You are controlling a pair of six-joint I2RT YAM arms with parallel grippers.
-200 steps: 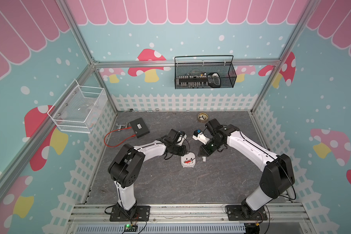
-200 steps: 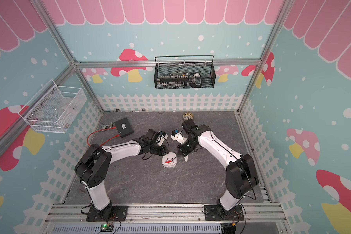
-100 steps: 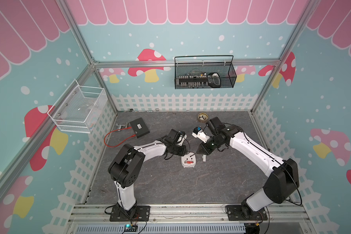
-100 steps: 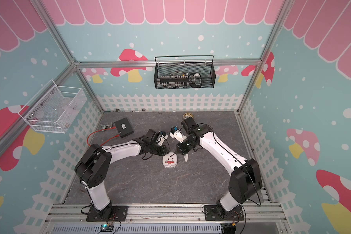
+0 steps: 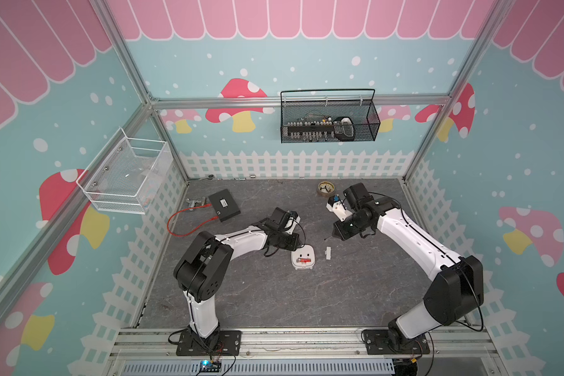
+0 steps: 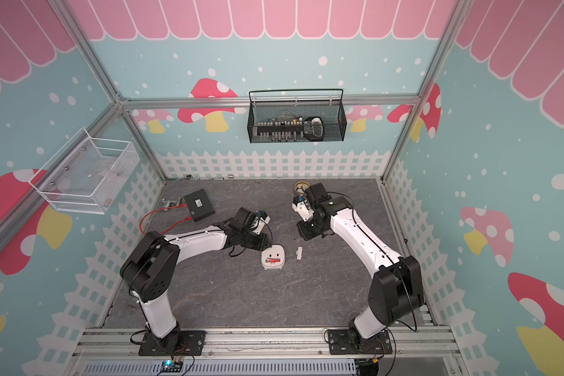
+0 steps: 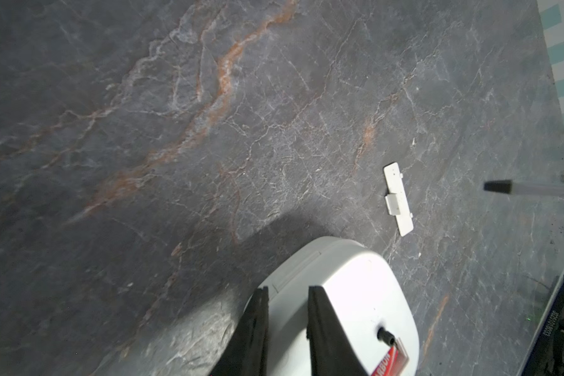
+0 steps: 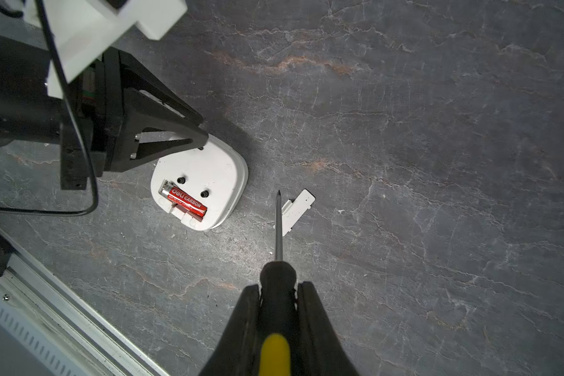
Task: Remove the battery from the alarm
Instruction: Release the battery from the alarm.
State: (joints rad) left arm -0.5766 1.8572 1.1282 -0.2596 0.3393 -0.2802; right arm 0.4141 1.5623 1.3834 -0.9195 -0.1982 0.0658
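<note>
Cover is off, so the prying step is in hand. Clock (image 5: pixel 302 258) lies face down in the middle of the bench (image 5: pixel 274 309), red battery (image 8: pixel 186 199) in its recess, cover plate (image 8: pixel 297 210) just beside. Left pincer (image 7: pixel 288 289) narrow, the clock's edge between the tips, probably pinning it. Right pincer (image 8: pixel 279 285) clamped on the screwdriver (image 8: pixel 277 228), tip in the air near the plate. Next: tip under a battery end, lever out, clock held steady.
</note>
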